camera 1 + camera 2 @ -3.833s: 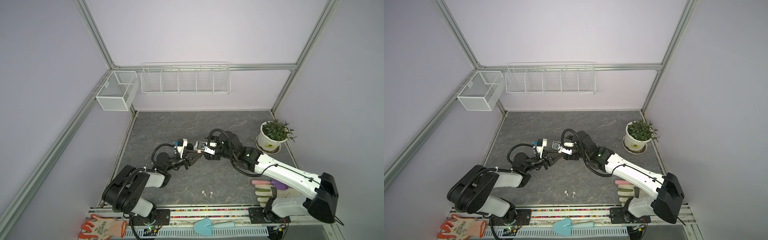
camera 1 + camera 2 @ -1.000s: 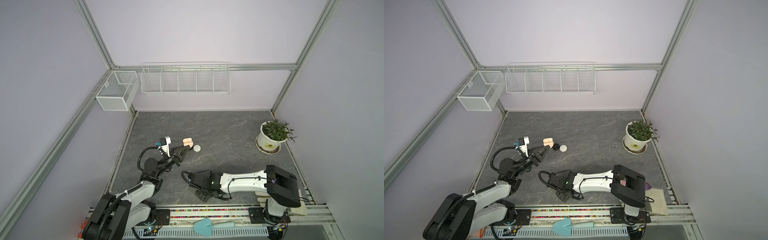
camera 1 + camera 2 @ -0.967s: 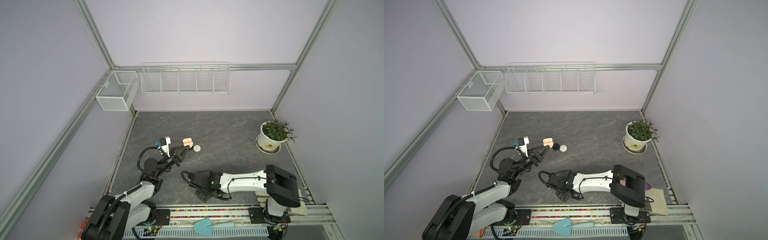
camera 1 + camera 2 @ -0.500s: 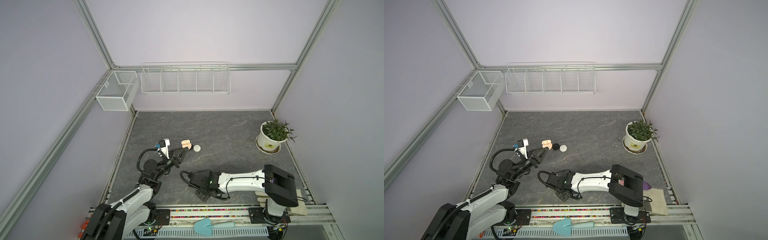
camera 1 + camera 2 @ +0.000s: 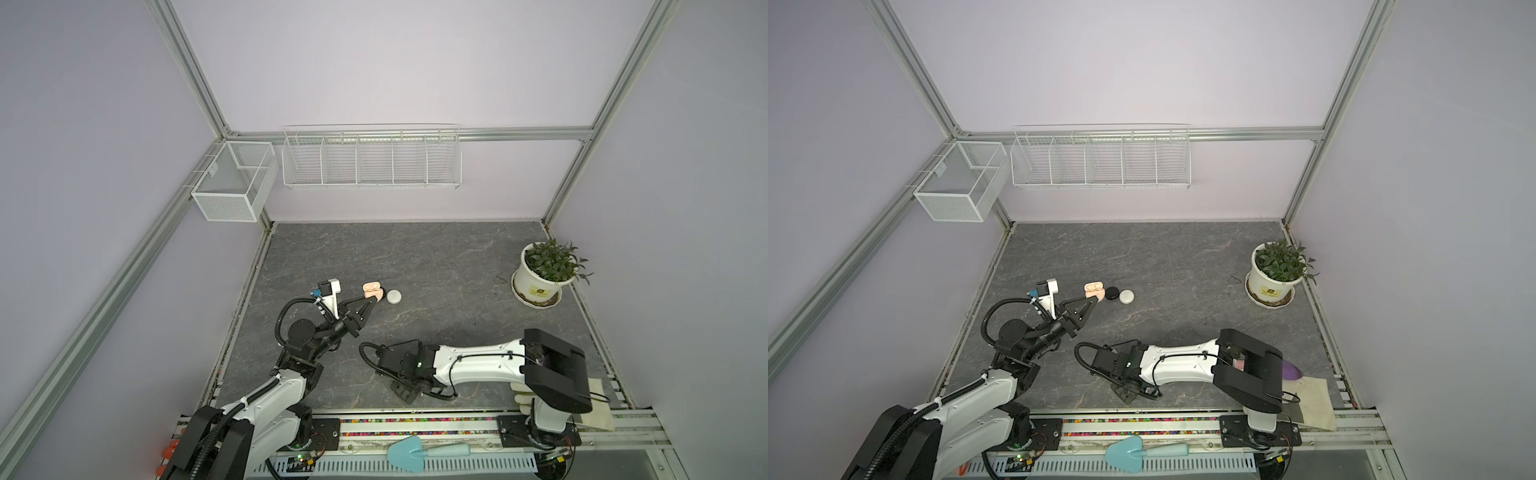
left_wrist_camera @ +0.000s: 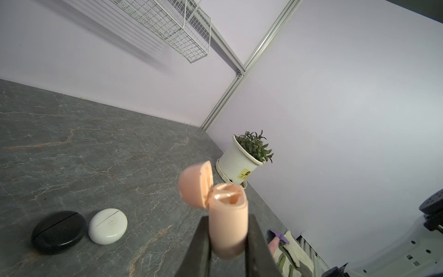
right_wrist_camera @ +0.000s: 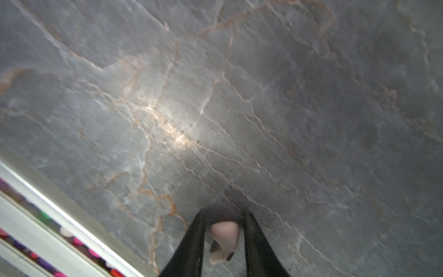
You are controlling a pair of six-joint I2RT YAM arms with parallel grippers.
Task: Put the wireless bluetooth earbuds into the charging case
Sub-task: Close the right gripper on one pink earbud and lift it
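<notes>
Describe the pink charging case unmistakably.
Left of centre on the grey marble tabletop, three cases line up. The pale pink charging case is leftmost, in the left gripper; unlike the round black case and white case, its lid is open.

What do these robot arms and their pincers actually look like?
Both the left arm and right arm have smooth white shells with chunky black joints, and black cables loop alongside them. The left gripper and right gripper are black; their jaws are slim, tapering wedges. A small white camera bracket sits on the left wrist.
</notes>
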